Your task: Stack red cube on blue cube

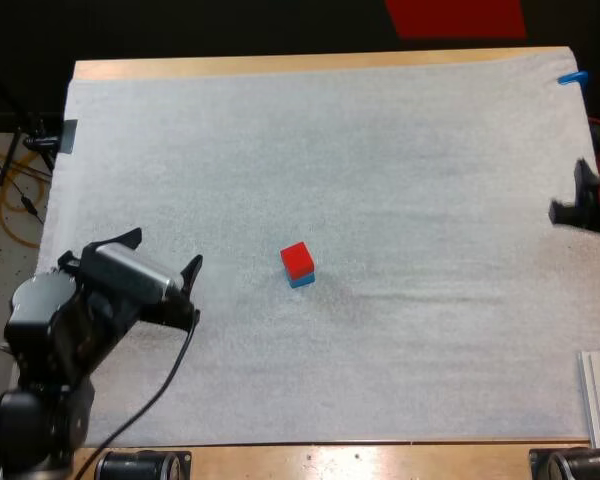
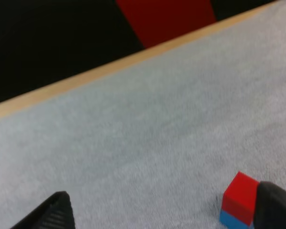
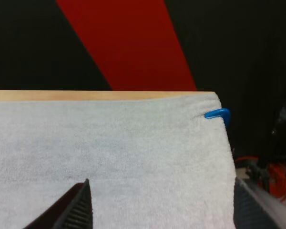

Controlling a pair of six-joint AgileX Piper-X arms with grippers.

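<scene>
Left gripper (image 1: 162, 252) over the near left part of the white mat (image 1: 400, 170), fingers spread wide, nothing between them. Red cube (image 1: 297, 259) sits on top of blue cube (image 1: 302, 281), stacked near mid-mat, to the right of the left gripper and apart from it; stack turned slightly against the mat's edges. Right gripper (image 1: 578, 205) at the mat's right edge, well apart from the cubes, fingers spread, over bare mat. Wooden table (image 1: 280, 65) edge along the far side
</scene>
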